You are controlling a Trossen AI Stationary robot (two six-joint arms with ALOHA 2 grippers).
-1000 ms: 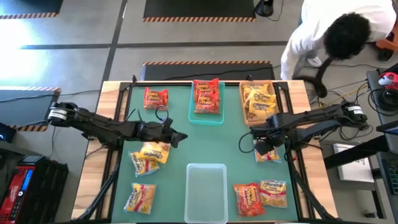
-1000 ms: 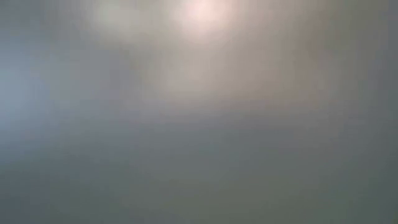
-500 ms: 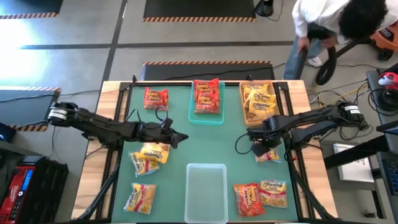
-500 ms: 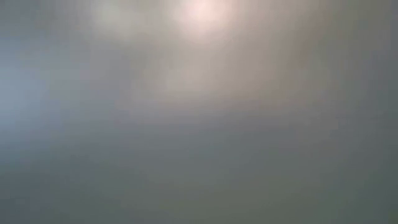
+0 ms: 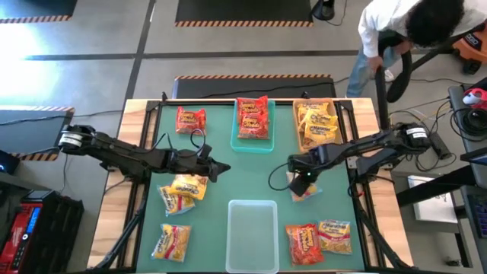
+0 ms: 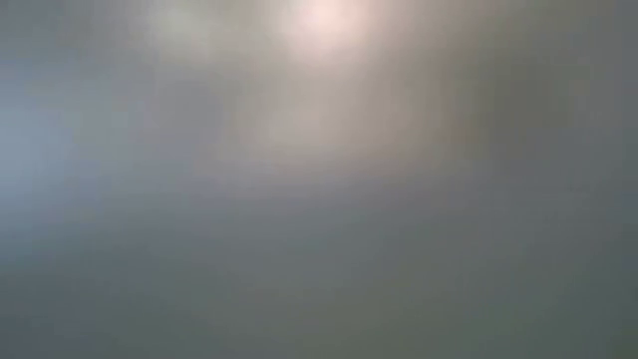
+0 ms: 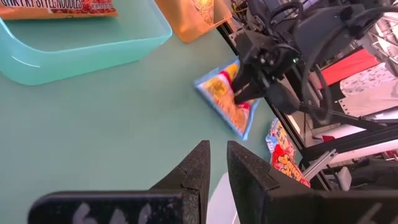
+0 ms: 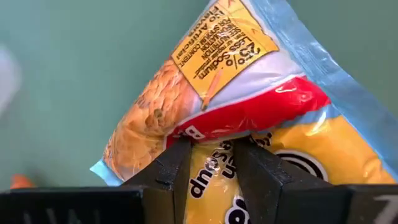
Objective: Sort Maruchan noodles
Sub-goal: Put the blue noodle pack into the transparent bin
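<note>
My right gripper [image 5: 301, 181] is shut on a yellow Maruchan noodle packet with a red band and blue edges [image 7: 225, 102], over the green mat right of centre. My left gripper [image 5: 222, 169] is shut and holds nothing, hovering left of centre and pointing toward the right arm. Red packets lie in the teal bin [image 5: 236, 141] and yellow ones in the tan bin [image 5: 297, 129]. Loose packets lie flat on the mat: a red one [image 5: 191, 119] at the far left, yellow ones [image 5: 183, 190] [image 5: 171, 242] at the near left, and two more [image 5: 318, 239] at the near right. My right gripper pinches the packet between its two fingers [image 8: 177, 165] at its yellow face just below the red band [image 8: 214, 155]. The fingers come steeply from above. The packet is tilted below them; whether its lower edge touches the mat, I cannot tell.
A clear bin [image 5: 232, 228] with nothing in it stands at the near centre. A person [image 5: 403, 34] bends beyond the table's far right corner. The low view shows only a grey blur.
My right gripper has tipped to point more steeply down, sunk a little and moved toward the table's left, taking the packet from near the mat's right edge toward the centre. The person behind the table has shifted to the right.
</note>
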